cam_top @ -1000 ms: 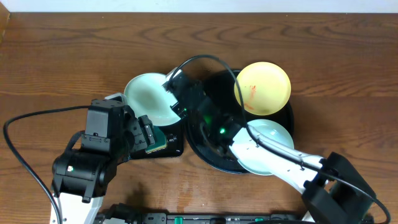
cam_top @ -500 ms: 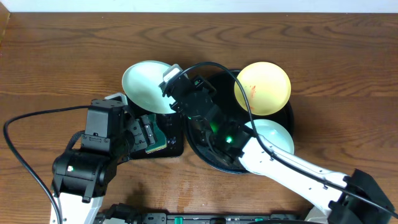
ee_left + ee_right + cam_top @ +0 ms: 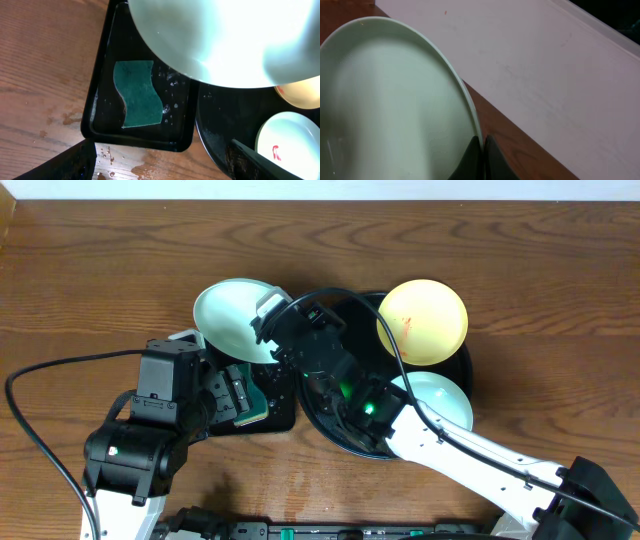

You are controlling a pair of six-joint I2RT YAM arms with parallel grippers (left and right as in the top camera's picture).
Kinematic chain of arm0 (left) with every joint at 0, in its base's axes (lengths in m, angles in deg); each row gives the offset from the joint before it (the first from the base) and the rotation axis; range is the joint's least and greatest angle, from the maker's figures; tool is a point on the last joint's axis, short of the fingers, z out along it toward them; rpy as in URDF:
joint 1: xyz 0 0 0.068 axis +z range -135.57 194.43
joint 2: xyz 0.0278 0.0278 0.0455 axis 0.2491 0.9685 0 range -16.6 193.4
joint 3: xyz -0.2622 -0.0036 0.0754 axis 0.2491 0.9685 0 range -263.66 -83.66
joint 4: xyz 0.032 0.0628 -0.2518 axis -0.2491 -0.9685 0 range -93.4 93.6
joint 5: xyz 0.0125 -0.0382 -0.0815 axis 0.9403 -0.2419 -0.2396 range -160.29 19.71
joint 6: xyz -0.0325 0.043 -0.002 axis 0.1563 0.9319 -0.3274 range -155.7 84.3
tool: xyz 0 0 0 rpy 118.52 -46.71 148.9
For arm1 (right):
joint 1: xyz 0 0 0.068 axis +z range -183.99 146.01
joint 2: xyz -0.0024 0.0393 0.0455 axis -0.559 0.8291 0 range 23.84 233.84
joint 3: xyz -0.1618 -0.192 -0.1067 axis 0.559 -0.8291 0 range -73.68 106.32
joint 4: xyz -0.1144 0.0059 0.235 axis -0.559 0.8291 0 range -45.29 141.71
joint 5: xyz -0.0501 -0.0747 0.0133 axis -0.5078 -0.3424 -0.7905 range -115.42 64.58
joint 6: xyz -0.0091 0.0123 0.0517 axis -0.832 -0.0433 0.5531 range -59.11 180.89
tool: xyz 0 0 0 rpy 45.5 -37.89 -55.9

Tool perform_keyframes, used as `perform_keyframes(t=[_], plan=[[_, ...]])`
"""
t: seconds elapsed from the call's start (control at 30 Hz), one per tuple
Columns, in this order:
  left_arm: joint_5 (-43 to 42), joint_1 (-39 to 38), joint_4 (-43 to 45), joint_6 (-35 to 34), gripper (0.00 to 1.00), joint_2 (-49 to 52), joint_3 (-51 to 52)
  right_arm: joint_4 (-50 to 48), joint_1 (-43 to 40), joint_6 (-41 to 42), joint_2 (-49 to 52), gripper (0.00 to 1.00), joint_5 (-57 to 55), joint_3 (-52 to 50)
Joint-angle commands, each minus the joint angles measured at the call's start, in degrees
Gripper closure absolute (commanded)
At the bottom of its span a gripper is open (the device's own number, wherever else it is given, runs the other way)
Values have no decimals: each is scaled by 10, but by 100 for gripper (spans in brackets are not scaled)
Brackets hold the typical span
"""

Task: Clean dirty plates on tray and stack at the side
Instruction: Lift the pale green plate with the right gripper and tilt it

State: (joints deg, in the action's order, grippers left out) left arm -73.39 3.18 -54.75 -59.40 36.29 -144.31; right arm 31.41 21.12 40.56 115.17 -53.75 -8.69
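My right gripper (image 3: pixel 270 320) is shut on the rim of a pale mint plate (image 3: pixel 232 318) and holds it tilted, above the table to the left of the large round black tray (image 3: pixel 325 420). That plate fills the right wrist view (image 3: pixel 390 110), pinched between the fingers (image 3: pixel 482 150), and shows from below in the left wrist view (image 3: pixel 220 40). A pale yellow plate (image 3: pixel 422 321) with a red smear lies on the tray's far right rim. A second mint plate (image 3: pixel 440 402) with a red smear (image 3: pixel 276 150) lies on the tray's near right. My left gripper (image 3: pixel 160 165) is open and empty.
A small rectangular black tray (image 3: pixel 145 90) holds a green sponge (image 3: pixel 137 93) and water drops, just left of the round tray. Water is spilled on the wood (image 3: pixel 150 167) in front of it. The left arm (image 3: pixel 150 430) stands at the table's front left.
My right gripper has carried the mint plate up. The left arm has not moved.
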Motion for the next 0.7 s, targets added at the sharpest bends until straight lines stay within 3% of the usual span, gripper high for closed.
perform_keyframes(t=[0.0,0.67], plan=[[-3,3,-1,8,17,-1,-10,-9,8,-28,-11,99,-8,6],[-3,3,-1,8,17,-1,-10,-12,16,-57,-11,99,-19,6]])
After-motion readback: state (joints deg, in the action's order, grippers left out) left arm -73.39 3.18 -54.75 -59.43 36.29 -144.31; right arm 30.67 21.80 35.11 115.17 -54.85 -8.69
